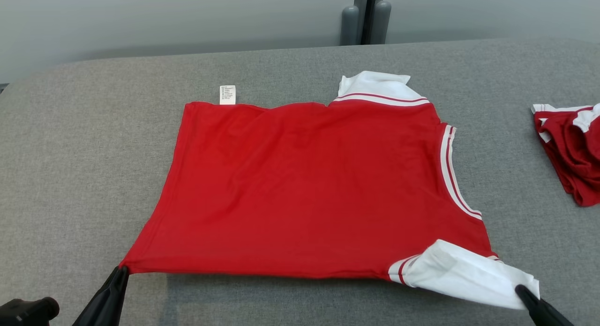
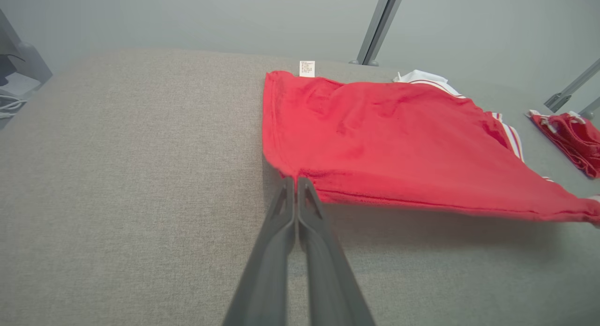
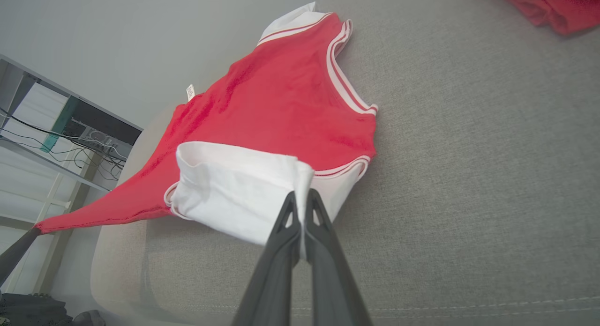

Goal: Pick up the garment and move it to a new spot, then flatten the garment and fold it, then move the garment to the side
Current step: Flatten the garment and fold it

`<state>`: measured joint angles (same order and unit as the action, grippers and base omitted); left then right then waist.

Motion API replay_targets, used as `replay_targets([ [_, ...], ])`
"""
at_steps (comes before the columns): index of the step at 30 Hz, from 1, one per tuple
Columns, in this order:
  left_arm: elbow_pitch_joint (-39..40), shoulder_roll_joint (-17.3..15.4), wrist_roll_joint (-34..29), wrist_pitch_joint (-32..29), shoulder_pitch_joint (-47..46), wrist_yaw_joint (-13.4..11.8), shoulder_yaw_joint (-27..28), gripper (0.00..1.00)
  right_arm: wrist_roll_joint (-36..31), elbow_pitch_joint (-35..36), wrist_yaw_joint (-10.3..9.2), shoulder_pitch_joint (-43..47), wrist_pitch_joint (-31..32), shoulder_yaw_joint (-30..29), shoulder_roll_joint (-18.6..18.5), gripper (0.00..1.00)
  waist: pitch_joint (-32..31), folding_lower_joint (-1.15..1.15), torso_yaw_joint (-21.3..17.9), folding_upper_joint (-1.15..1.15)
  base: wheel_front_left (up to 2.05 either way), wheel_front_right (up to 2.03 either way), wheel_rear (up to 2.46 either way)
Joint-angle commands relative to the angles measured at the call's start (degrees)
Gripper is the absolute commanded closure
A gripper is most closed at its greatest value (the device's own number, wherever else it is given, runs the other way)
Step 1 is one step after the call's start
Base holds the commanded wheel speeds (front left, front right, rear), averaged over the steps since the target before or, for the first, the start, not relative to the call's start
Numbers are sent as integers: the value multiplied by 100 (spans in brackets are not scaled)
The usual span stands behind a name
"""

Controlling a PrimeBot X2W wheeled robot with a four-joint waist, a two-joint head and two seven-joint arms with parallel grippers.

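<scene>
As the limp, light garment (image 1: 309, 185) is being held taut, its hem corner (image 1: 133, 263) is being pinched by the left gripper (image 1: 121, 270). Its white sleeve (image 1: 459, 274) is being pinched by the right gripper (image 1: 521, 291).

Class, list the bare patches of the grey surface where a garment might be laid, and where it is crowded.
Bare: the wide stretch left of the red shirt, and the strip beyond its far edge. Crowded: the right, by the second red garment.

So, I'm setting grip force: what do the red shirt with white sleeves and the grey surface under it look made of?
Red shirt with white sleeves: soft matte knit, probably cotton jersey; it drapes and creases. Grey surface: matte woven upholstery-like cloth, flecked weave.
</scene>
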<state>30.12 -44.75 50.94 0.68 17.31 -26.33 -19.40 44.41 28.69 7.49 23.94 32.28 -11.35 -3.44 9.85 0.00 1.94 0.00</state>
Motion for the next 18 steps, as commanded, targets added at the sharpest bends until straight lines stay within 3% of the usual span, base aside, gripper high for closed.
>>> replay_targets([
  [1, 25, -49, -4, -12, 0, -25, 44, 100, -80, 73, 0, -158, 96, -70, 23, 100, 51, 0, 26, 0, 0, 0, 0],
  [7, -134, -75, 23, -46, -363, 168, 76, 100, -455, 154, 0, -836, -11, 113, -13, 100, 257, 0, 22, 0, 0, 0, 0],
  [18, -1155, 253, 183, -217, -1644, 923, -193, 100, -777, -1411, 0, -3156, -670, 1396, -1376, 100, 1050, 0, 30, 0, 0, 0, 0],
])
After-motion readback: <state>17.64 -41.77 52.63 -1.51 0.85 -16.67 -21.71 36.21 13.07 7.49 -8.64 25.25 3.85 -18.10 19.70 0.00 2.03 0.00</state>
